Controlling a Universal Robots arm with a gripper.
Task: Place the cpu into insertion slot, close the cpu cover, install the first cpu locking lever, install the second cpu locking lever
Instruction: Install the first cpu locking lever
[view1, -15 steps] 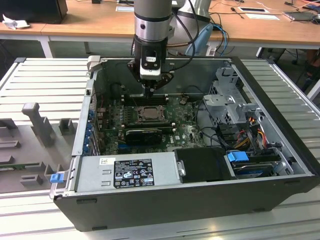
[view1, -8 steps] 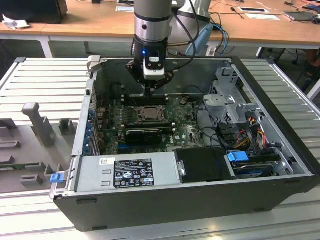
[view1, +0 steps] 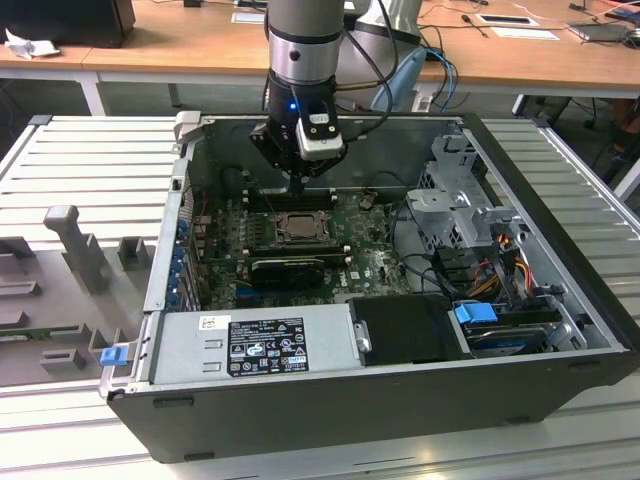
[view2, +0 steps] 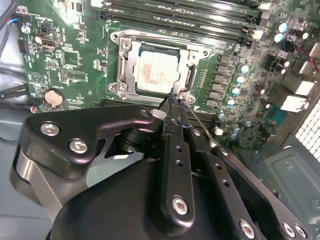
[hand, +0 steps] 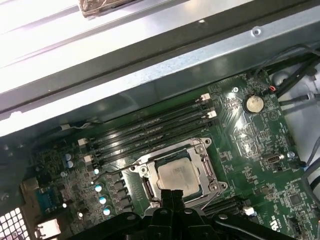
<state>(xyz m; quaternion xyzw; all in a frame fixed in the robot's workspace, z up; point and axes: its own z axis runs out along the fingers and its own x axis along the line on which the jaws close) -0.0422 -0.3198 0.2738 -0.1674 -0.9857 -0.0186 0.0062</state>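
Dull silver metal forms the top of the cpu, which lies flat in the insertion slot on the green motherboard. The cpu cover lies down over it, its window framing the chip.

**Gripper.** The gripper has its fingers set together to a narrow point in the air above the slot, clear of a thin wire locking lever. The tips do not pinch the wire.

**Handling (assessment).**
- The cpu is probably light, thin and rigid. Its smooth top offers little friction and its contact face is likely fragile, so take hold by two opposite edges only.
- The cover appears to be stiff sheet metal. Press on the frame, not on the chip.
- The lever looks springy and may snap back. Hold it near its free end.

**Markings.** In the exterior view, a black label with pale print sits on the power supply; its text cannot be made out. White lettering on the motherboard and faint marks on the cpu top are likewise unreadable.
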